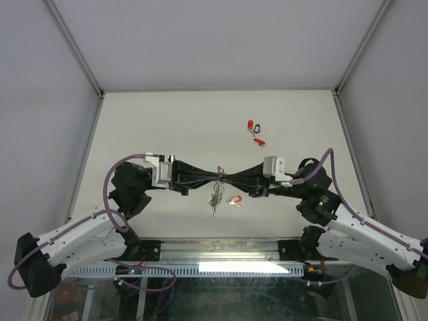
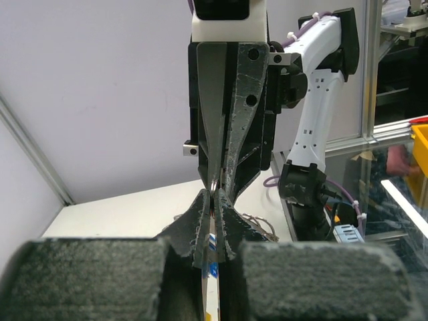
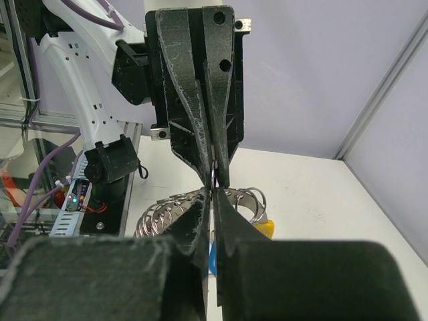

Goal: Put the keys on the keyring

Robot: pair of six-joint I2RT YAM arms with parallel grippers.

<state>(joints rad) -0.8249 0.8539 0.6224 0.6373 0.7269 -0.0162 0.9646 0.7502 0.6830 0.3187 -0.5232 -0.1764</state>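
Two grippers are met tip to tip over the middle of the table: the left gripper and right gripper are each clamped shut on the keyring, which is hung between them. A red-tagged key is seen just beside it; its coil should be parted without twisting.

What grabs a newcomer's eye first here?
The left tool and right tool meet tip to tip over the middle of the table, both pinched shut. Just nearside of them is the keyring, a silvery cluster. Loose red-tagged keys lie farther back, right of centre.
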